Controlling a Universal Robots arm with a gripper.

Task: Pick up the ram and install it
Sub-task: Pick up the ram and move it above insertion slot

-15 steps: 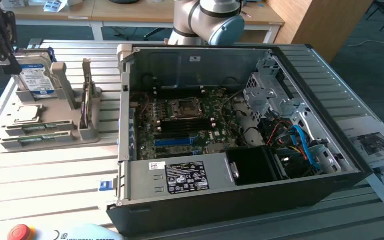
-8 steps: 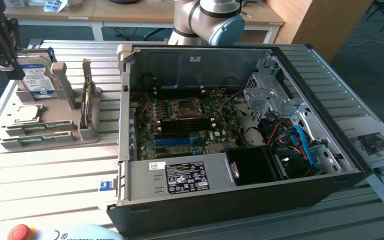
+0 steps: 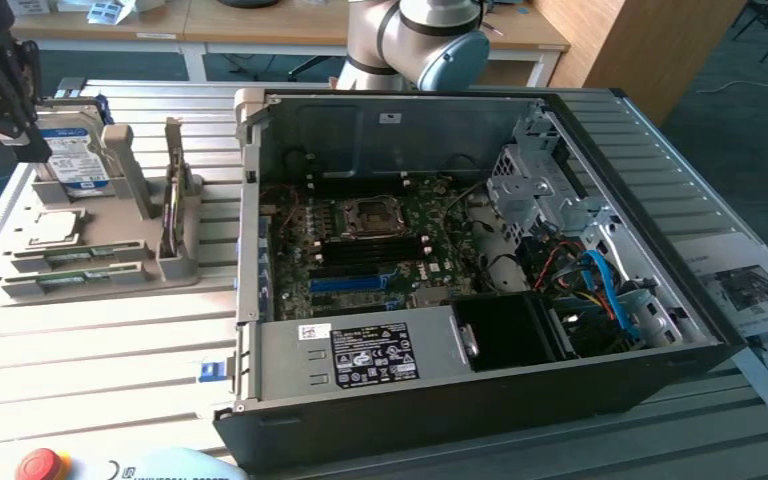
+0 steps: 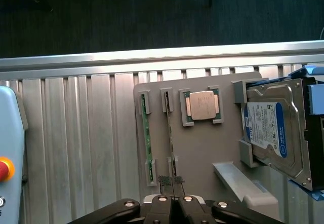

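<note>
Two green ram sticks stand on edge in slots of the grey fixture tray point(image 3: 131, 250), one point(image 3: 75, 255) beside the other point(image 3: 80, 278). In the wrist view they are thin green strips, one point(image 4: 147, 133) and its neighbour point(image 4: 169, 133). My gripper point(image 4: 172, 183) hangs well above the tray, in line with the second strip, its fingertips point(image 4: 165, 181) together with nothing between them. In the exterior view the gripper point(image 3: 24, 140) is dark, at the far left above the hard drive. The open computer case point(image 3: 264, 110) shows the motherboard's dark memory slots point(image 3: 357, 255).
A blue-labelled silver hard drive point(image 3: 71, 150) point(image 4: 273, 133) and a CPU point(image 3: 53, 228) point(image 4: 202, 105) share the tray. A long blue slot point(image 3: 357, 283), cables and a drive cage point(image 3: 544, 190) are inside the case. A red stop button point(image 3: 40, 465) sits at the table's front. Papers point(image 3: 758, 290) lie at the exterior view's right.
</note>
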